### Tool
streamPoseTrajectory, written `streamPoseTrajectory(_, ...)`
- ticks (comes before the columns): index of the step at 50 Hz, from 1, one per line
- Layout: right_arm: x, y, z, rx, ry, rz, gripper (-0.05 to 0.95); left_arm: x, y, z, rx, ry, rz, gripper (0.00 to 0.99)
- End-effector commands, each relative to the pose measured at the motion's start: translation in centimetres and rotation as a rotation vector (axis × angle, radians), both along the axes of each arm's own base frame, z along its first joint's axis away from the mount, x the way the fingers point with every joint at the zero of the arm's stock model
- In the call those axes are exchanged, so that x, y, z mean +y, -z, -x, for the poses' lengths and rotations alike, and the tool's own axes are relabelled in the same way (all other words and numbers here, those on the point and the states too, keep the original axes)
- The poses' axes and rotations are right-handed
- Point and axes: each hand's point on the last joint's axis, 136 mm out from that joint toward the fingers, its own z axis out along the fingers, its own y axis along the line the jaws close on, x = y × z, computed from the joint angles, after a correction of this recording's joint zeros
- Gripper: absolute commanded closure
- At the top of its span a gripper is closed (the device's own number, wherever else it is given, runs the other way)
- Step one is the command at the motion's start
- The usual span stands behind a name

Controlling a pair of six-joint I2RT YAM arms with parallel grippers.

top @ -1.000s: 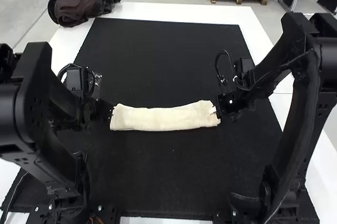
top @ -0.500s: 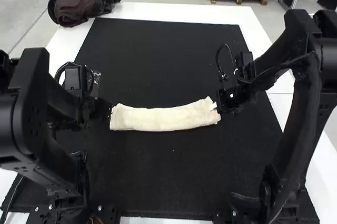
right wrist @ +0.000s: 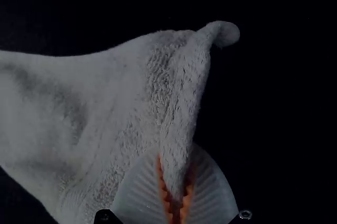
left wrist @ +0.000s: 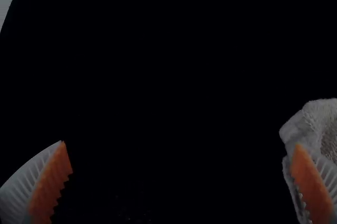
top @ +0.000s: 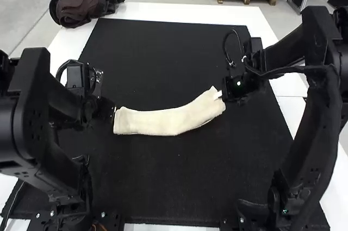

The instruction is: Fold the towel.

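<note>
- Though left claw (top: 107, 110) tips blur into black mid-left, wrist view has them spread, towel (top: 157, 122) by one finger.
- Towel mid-frame; right claw (top: 222, 95) clamped on its end.

a black mat (top: 168, 62) covers much of a white table (top: 174, 13).

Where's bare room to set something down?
The mat is bare from the towel to its far edge, and on the near side between the left arm and right arm. The far strip of the table is bare right of the bag. Crowded: the towel's ends, with the open left gripper at one, the right gripper clamped on the other.
</note>
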Motion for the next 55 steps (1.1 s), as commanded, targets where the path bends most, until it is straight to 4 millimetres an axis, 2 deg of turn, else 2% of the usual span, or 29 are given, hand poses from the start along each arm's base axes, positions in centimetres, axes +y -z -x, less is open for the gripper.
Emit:
streamPoseTrajectory(1,3.0,-2.5,0.0,-0.024,-0.045,-0.065,0.93,1.1,-2.0,-1.1,-0.051,-0.042,-0.025,0.026)
streamPoseTrajectory(10,6.3,-3.4,0.7,-0.017,-0.096,-0.091,0.93,1.9,-2.5,-1.4,-0.063,-0.080,-0.043,0.026)
streamPoseTrajectory(32,12.5,-5.6,3.1,0.005,-0.200,-0.133,0.93,3.6,-2.8,-1.2,-0.075,-0.138,-0.052,0.026)
streamPoseTrajectory(55,19.7,-7.8,6.4,-0.014,-0.307,-0.210,0.93,5.7,-2.8,-0.6,-0.072,-0.200,-0.052,0.026)
